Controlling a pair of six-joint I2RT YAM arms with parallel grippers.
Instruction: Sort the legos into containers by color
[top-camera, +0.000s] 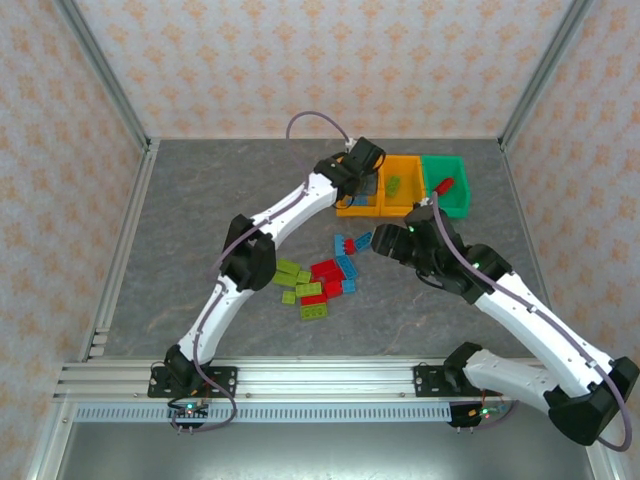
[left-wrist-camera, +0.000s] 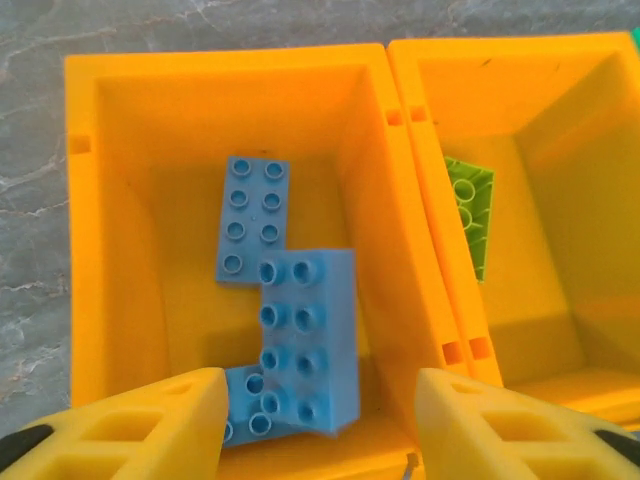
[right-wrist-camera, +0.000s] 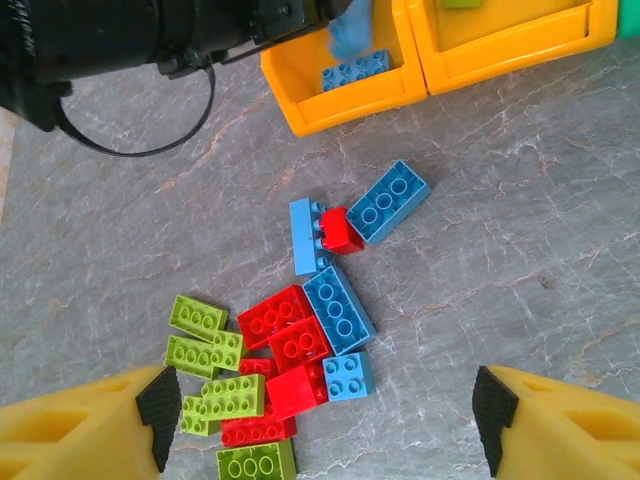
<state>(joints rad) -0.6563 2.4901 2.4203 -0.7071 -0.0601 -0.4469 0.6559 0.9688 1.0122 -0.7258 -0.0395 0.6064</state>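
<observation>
Closest in, hovering over the loose legos (right-wrist-camera: 300, 340) with the right claw (right-wrist-camera: 325, 415) spread wide and empty; blues, reds and limes scattered on the surface (top-camera: 180, 250), several touching. Further out, finding the left claw (left-wrist-camera: 320, 410) released above the left orange bin (left-wrist-camera: 90, 250), gripping nothing, with blue bricks (left-wrist-camera: 305, 340) lying inside. Beyond that, spotting a lime brick (left-wrist-camera: 470, 215) in the middle orange bin (left-wrist-camera: 600, 200) and a red piece (top-camera: 443, 186) in the green bin (top-camera: 455, 205). Looks like a drop-off step, with most of the sorting not yet done. Next up, probably: lift clear of the bin walls, then pick from the pile's fringe, with open room there and tight going in the middle. Plenty of bare surface all round.
</observation>
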